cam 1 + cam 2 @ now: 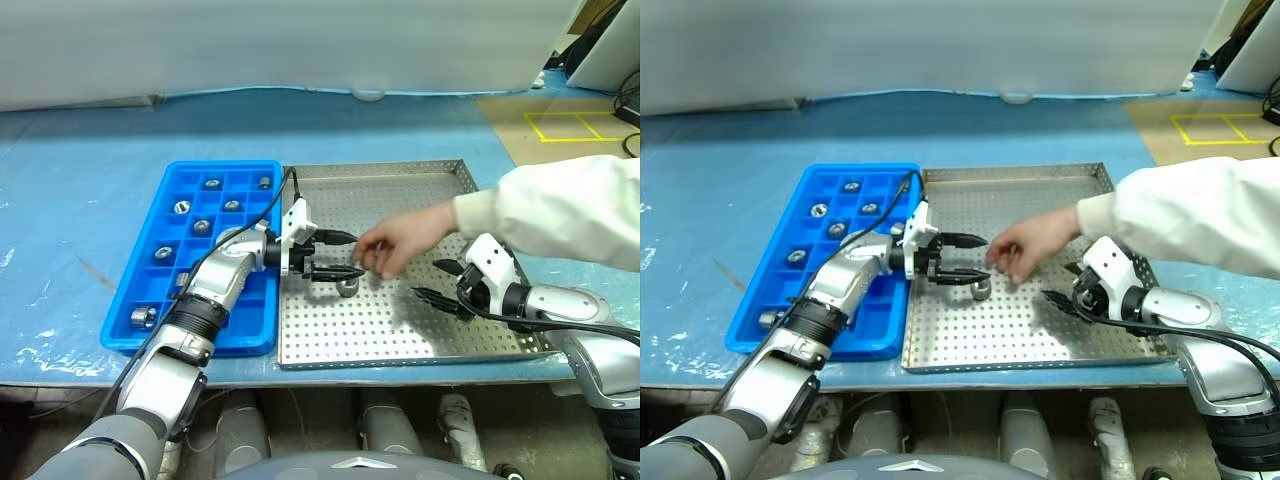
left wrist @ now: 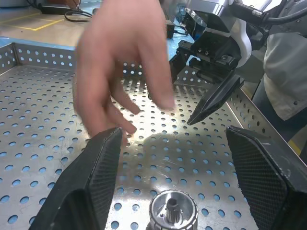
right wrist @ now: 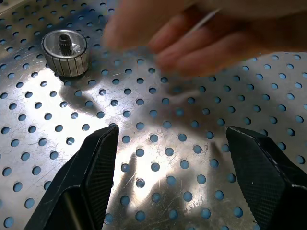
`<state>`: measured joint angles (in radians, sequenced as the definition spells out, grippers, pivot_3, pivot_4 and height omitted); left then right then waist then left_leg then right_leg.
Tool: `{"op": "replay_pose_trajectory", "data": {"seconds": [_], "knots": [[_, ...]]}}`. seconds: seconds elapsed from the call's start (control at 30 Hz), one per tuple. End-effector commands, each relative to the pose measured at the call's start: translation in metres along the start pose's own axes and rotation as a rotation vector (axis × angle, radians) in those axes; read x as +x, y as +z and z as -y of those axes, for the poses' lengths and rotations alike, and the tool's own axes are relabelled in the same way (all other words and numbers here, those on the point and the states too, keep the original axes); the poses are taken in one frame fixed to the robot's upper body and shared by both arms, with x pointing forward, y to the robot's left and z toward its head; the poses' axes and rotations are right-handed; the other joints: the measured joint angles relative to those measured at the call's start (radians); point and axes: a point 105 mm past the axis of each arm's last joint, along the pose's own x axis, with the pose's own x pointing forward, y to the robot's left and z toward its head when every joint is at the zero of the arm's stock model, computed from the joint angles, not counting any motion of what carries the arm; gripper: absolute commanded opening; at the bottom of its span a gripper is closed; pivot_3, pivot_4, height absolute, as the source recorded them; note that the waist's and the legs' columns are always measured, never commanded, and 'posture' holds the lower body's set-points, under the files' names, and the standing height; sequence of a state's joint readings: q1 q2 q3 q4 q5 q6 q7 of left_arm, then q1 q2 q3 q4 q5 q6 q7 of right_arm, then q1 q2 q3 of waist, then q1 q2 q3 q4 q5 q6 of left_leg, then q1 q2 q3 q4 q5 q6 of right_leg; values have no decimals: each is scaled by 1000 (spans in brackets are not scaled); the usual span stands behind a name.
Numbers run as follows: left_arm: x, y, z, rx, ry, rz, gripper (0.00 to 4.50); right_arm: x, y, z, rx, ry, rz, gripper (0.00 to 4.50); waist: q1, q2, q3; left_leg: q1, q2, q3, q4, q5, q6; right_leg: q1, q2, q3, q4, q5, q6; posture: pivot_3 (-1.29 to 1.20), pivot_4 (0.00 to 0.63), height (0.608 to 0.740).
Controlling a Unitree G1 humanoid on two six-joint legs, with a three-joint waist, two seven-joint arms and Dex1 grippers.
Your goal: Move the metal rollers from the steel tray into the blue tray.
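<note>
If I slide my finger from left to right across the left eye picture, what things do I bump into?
blue tray → left gripper → roller → person's hand → right gripper → white sleeve

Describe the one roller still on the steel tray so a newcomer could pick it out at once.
Start at the steel tray, the big perforated square to the right of the blue tray. The metal roller stands upright on its dotted floor towards the left side, just below the open left gripper and beside a person's hand. It stands alone on the tray; the other rollers sit in blue compartments.

Blue-covered table (image 1: 80,190): blue tray (image 1: 150,265), steel tray (image 1: 400,175)
</note>
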<state>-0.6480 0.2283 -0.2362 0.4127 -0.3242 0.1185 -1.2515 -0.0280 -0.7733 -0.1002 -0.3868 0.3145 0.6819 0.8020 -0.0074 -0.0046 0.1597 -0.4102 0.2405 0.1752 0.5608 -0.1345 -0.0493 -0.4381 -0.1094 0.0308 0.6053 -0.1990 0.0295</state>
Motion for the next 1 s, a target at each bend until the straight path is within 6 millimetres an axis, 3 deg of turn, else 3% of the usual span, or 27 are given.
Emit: {"op": "replay_pose_trajectory", "data": {"seconds": [0.03,0.13,0.27,0.37,0.47,0.63,0.9,1.0], "knots": [[-3,9,-1,42,9,16,3622,-1,8,1,-29,-3,27,3716,0,0,0,0,0,0,0,0,0,0,0,0,0,0,0,-334,150,740],[-5,9,-1,43,19,13,3622,2,14,0,-33,10,47,3716,0,0,0,0,0,0,0,0,0,0,0,0,0,0,0,-323,150,740],[-17,12,-6,48,69,10,3622,12,38,-5,-30,66,145,3716,-4,0,0,0,0,0,0,0,0,-1,0,0,0,0,0,-264,150,740],[-30,10,-8,52,124,-4,3622,26,57,-10,-38,131,204,3716,-3,0,0,0,0,0,0,0,0,-1,0,0,1,0,0,-209,150,740],[-41,9,-6,51,171,-10,3622,39,61,-15,-57,190,201,3716,10,0,0,-1,0,0,-1,0,0,-1,0,-1,1,0,0,-157,150,740],[-59,4,1,36,262,-21,3622,54,54,-29,-68,321,145,3716,48,0,0,-1,1,0,-3,0,0,-1,0,-2,0,0,-1,-77,150,740],[-67,4,6,33,322,-29,3622,72,31,-46,-86,431,32,3716,78,0,0,1,1,0,-2,1,-1,0,-1,-2,1,0,-1,5,150,740],[-71,4,7,35,339,-37,3622,76,23,-43,-109,418,-14,3078,80,0,0,1,1,0,-2,1,-2,0,-1,-2,1,0,-1,17,150,740]]}}
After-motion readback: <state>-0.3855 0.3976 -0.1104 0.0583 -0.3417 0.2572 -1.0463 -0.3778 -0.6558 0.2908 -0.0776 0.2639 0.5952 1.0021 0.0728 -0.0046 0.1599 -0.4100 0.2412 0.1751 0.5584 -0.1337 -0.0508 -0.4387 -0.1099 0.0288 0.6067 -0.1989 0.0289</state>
